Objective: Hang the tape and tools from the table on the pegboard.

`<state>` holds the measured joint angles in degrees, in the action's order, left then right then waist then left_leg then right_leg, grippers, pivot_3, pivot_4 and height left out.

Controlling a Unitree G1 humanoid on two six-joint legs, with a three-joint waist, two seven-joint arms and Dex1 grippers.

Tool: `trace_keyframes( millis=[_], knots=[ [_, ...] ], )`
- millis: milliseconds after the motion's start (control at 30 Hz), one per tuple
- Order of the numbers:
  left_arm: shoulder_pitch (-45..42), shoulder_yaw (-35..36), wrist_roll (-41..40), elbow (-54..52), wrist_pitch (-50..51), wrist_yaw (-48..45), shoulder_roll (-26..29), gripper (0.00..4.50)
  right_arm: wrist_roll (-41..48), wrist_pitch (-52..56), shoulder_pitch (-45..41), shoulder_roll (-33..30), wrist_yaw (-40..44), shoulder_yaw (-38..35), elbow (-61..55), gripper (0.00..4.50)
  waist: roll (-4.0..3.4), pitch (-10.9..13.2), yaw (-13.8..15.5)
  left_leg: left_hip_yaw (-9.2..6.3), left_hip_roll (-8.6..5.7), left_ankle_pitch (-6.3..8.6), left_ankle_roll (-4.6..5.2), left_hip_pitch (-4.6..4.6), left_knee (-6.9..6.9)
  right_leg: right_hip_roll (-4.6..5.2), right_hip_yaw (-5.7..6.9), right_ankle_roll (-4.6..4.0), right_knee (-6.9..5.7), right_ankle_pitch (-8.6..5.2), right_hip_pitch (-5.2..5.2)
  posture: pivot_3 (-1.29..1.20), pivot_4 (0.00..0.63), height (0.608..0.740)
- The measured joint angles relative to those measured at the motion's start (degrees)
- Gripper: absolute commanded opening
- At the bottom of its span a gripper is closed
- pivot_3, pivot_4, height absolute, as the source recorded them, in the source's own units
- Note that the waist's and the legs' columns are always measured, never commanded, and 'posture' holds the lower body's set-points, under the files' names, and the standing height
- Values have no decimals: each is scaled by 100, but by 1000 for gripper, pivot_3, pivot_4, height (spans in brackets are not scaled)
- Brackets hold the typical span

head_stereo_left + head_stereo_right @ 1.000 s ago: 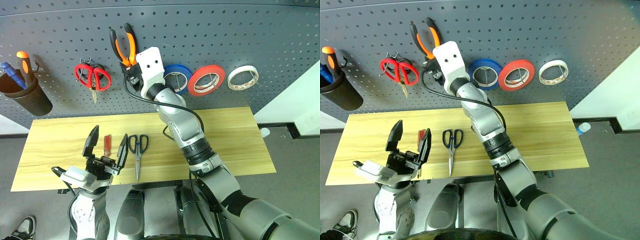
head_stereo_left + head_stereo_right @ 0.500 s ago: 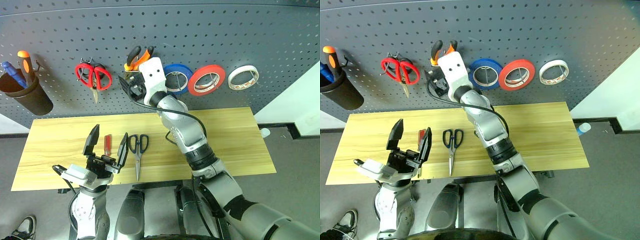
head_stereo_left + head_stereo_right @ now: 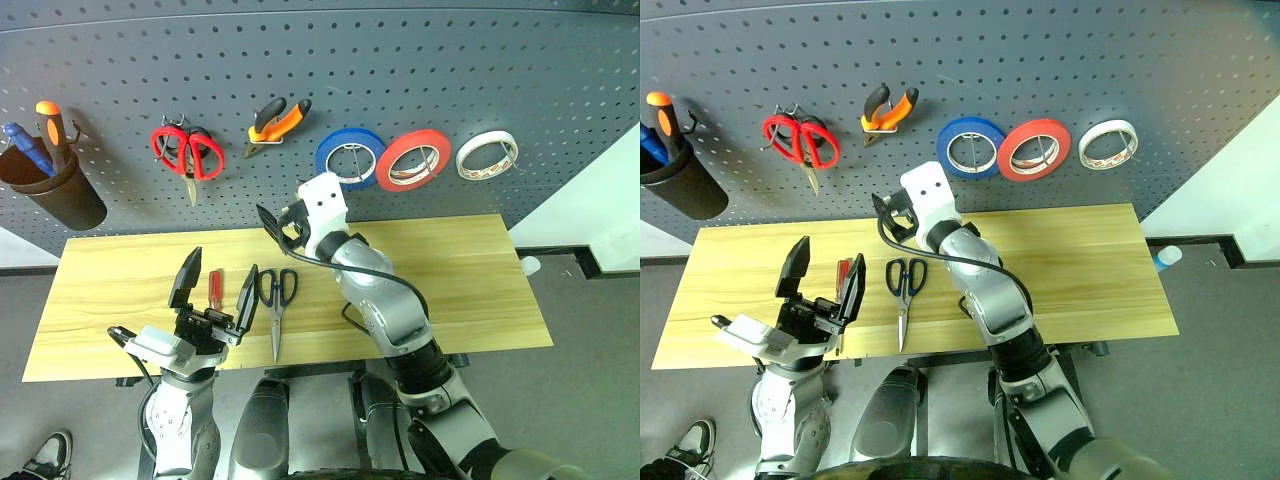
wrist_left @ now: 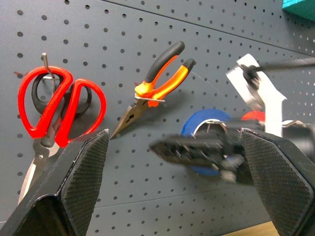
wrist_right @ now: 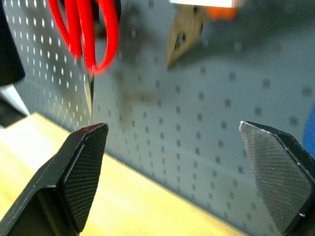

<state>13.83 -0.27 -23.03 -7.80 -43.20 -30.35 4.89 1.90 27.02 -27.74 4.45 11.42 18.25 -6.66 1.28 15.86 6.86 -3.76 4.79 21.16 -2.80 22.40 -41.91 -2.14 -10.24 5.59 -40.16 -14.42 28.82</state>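
- The dark grey pegboard (image 3: pixel 420 60) fills the far side of the scene, and the light wooden table (image 3: pixel 460 290) runs left to right just in front of it.
- On the board, from left to right: a dark cup (image 3: pixel 55 190) holding an orange-topped screwdriver (image 3: pixel 48 125), red-handled scissors (image 3: pixel 187 155), orange-and-black pliers (image 3: pixel 277 122), a blue tape roll (image 3: pixel 350 158), a red tape roll (image 3: pixel 413 160) and the cream-white tape (image 3: pixel 486 155).
- The pliers hang tilted, handles up to the right and nose down to the left, well apart from either gripper.
- The right gripper (image 3: pixel 280 228) sits over the far edge of the table, below the pliers, with its fingers spread and nothing between them.
- The right wrist view looks between those spread fingers at bare pegboard, with the red scissors' blade tip and the pliers' nose above and the table's far edge below.
- The left gripper (image 3: pixel 213 290) hovers over the near left part of the table, fingers wide apart and empty.
- The left wrist view adds the pliers' hook and the right gripper, blurred, crossing in front of the blue roll.
- The dark-handled scissors (image 3: pixel 276 305) lie on the table just right of the left gripper, blades pointing to the near edge.
- The red-handled screwdriver (image 3: pixel 214 290) lies on the table, seen in the head views between the left gripper's fingers.
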Motion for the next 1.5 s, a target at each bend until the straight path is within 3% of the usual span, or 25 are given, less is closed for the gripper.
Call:
trace_keyframes(
  millis=[200,367,600,933,1067,1300,1500],
  knots=[
    [340,45,-131,-125,476,14,380,4472,386,1024,882,-778,594,64,-1470,4452,5,-3,-5,-3,0,0,1,-3,0,0,-1,2,7,-2,-9,313,188,677],
    [898,93,-124,-524,1797,290,845,4472,1042,1649,1674,-1576,1256,-232,-2380,4452,6,-9,-23,-4,-1,1,2,-12,-2,0,-1,7,9,-6,-21,313,183,677],
    [1334,-193,-94,-1079,3882,660,1259,4472,1675,1651,2636,-2715,2095,-822,-2848,4452,9,-31,-51,-4,-1,2,3,-30,-4,0,-2,12,15,-8,-37,301,178,677],
    [-281,261,566,-1074,5913,2730,514,4472,1777,1510,2820,-2860,2155,-848,-2878,4452,7,-51,-15,-7,-2,2,3,-112,1,-4,-3,9,27,-3,-130,288,179,677],
    [-517,303,820,-954,6754,3315,266,4472,1981,1513,2875,-2861,2160,-908,-3106,4452,10,-58,1,-8,-2,2,3,-111,1,-3,-3,9,35,-2,-135,281,181,677],
    [-705,13,1038,-832,7702,3504,59,4472,2085,1518,2864,-2868,2067,-947,-3186,4452,12,-62,16,-10,-2,2,2,-114,0,-3,-2,8,36,-1,-140,279,175,677],
    [-998,-336,985,-1040,8513,2897,422,4472,2074,1515,2880,-2881,1960,-906,-3186,4452,10,-64,12,-11,-2,2,2,-115,1,-3,-2,8,36,-1,-141,273,175,677]
  ],
)
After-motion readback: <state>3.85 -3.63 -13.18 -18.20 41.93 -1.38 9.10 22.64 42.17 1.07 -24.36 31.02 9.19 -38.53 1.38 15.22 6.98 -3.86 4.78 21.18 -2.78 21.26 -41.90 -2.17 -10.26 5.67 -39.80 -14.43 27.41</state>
